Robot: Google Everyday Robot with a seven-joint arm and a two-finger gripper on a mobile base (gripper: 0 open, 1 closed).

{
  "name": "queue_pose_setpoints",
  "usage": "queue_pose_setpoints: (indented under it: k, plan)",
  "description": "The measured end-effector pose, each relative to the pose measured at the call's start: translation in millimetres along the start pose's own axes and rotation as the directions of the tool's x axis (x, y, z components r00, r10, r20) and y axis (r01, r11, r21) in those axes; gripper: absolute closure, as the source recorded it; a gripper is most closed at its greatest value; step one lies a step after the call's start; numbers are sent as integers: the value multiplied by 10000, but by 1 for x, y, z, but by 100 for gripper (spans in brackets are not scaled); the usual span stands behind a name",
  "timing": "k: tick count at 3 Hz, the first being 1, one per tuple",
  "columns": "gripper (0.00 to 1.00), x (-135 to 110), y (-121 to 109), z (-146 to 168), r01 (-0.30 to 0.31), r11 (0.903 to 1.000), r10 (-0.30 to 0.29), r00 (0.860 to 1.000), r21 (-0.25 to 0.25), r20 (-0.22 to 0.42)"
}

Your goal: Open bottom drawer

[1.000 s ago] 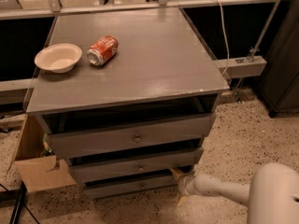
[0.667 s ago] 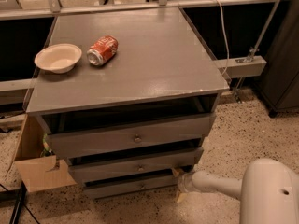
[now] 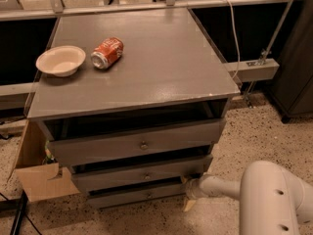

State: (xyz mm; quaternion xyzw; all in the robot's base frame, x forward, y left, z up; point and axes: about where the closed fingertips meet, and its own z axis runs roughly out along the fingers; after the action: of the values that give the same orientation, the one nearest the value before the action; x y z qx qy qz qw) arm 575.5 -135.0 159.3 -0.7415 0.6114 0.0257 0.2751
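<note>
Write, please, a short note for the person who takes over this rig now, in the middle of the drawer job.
Pincer: low, at the right end of the bottom drawer; contact cannot be told.
Bottom drawer: out only a little, dark gap above its front.
Done: pincer brought to the drawer.
Left: pull the drawer fully open.

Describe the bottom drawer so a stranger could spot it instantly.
Find the grey cabinet with a bowl and can on top; it has three drawers. The bottom drawer is the lowest, with the slimmest front, and the gripper sits at its right end.
</note>
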Motion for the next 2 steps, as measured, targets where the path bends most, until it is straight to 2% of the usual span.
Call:
queue_pose_setpoints:
  k: [2]
  plan:
    - [0, 8, 5, 17, -780, 9933, 772, 9969, -854, -126]
